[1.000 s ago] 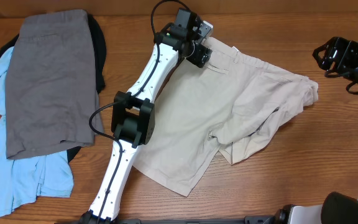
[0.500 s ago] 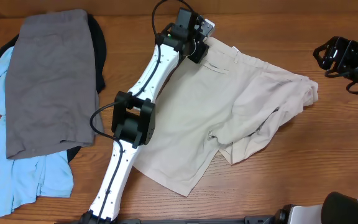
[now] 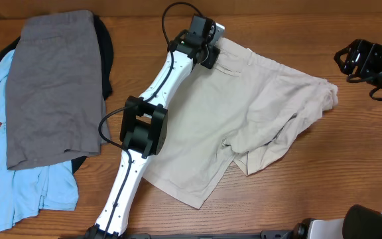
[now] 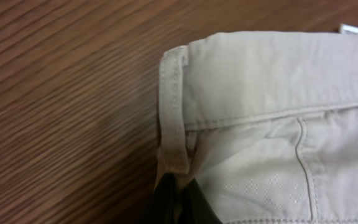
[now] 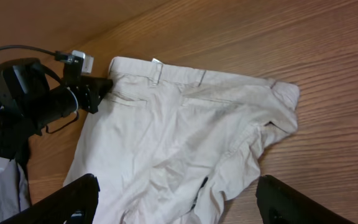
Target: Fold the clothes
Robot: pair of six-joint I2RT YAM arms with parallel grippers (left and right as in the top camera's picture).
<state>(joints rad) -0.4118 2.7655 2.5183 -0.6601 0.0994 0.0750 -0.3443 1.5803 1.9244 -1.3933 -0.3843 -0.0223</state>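
Observation:
Light beige khaki shorts (image 3: 257, 113) lie spread on the wooden table, waistband toward the far side and legs rumpled at the right. My left gripper (image 3: 207, 53) is at the waistband's far-left corner. In the left wrist view its black fingertips (image 4: 180, 200) are pinched together on the shorts (image 4: 278, 124) just below a belt loop (image 4: 173, 106). My right gripper (image 3: 350, 60) hovers open at the far right, off the cloth. In its wrist view the right gripper (image 5: 179, 205) stands wide above the shorts (image 5: 179, 124), and the left gripper (image 5: 98, 93) shows at the waistband.
A pile of other clothes lies at the left: a grey garment (image 3: 55, 86) on top, a light-blue one (image 3: 18, 179) beneath and a black one (image 3: 105, 53) behind. The left arm's white links (image 3: 138, 139) run across the table's middle. Bare wood (image 3: 310, 192) shows at the front right.
My left gripper has closed from open onto the waistband corner and moved slightly down toward the table. The right arm has not moved.

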